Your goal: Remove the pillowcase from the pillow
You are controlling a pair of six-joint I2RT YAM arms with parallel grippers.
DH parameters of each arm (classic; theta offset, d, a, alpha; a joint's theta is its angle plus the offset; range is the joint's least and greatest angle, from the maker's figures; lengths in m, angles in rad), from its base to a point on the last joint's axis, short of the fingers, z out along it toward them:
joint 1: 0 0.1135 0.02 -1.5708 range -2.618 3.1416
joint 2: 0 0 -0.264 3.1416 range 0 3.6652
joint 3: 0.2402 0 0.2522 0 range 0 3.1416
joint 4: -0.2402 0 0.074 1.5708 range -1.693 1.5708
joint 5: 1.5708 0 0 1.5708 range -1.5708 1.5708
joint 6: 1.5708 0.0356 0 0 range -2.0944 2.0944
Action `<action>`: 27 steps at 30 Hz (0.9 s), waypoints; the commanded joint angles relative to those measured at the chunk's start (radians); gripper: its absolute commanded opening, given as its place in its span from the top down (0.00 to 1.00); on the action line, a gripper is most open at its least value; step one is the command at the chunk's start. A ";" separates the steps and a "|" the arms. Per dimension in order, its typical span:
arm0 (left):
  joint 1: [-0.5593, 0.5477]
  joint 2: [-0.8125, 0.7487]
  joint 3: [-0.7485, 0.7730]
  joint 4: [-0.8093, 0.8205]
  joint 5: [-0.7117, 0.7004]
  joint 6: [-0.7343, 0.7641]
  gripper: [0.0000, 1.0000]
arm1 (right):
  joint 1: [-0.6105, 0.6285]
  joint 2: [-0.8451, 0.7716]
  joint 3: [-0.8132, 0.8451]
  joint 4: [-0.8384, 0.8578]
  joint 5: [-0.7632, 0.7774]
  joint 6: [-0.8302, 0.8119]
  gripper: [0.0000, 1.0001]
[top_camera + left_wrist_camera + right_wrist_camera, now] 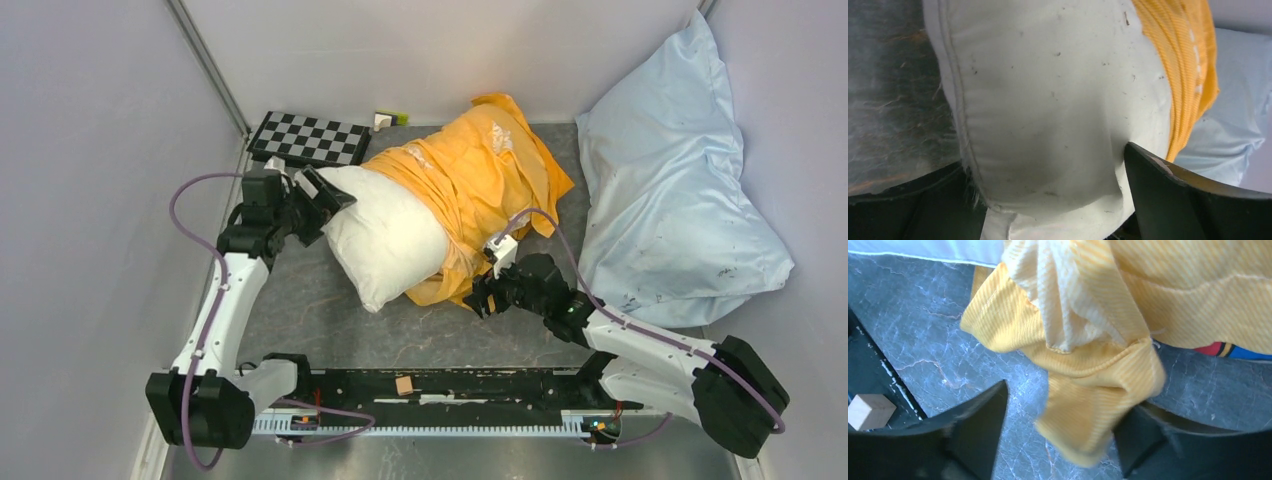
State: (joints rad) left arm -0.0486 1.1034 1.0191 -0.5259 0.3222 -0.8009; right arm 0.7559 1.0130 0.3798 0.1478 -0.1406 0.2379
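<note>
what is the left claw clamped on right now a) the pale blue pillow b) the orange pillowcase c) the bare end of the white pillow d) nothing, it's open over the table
d: in the left wrist view the white pillow bulges between the two open fingers of the left claw, while the orange pillowcase sits further along it, clear of the claw.

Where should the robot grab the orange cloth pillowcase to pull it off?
Grip the bright orange fabric pillowcase by its loose hem corner drooping onto the table, coming from the near side. That flap is thin, free of the plump white pillow, and sits between the fingers of the open right gripper.
</note>
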 commanded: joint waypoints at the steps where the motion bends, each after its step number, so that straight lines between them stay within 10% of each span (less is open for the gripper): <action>1: -0.004 -0.109 -0.037 -0.030 -0.247 -0.054 0.00 | 0.026 0.010 0.029 -0.015 0.082 -0.033 0.14; 8: -0.004 -0.144 0.127 -0.393 -0.825 -0.032 0.00 | 0.044 0.005 0.098 -0.141 0.269 -0.045 0.02; 13: -0.004 -0.190 0.014 -0.109 -0.318 0.211 0.00 | 0.043 -0.038 0.192 -0.249 0.405 -0.074 0.02; 16: -0.012 -0.193 -0.089 0.120 0.156 0.284 0.25 | 0.044 -0.036 0.273 -0.289 0.375 -0.116 0.02; 20: -0.082 -0.151 -0.101 0.135 0.062 0.237 0.01 | 0.043 0.007 0.386 -0.285 0.309 -0.171 0.02; 27: -0.221 -0.176 -0.232 0.303 -0.070 0.061 0.00 | 0.045 0.263 0.727 -0.321 0.279 -0.230 0.02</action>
State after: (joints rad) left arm -0.2211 0.9546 0.8463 -0.4004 0.2672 -0.6403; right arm 0.7967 1.1572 0.9340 -0.1680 0.1577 0.0593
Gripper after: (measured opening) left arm 0.994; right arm 0.979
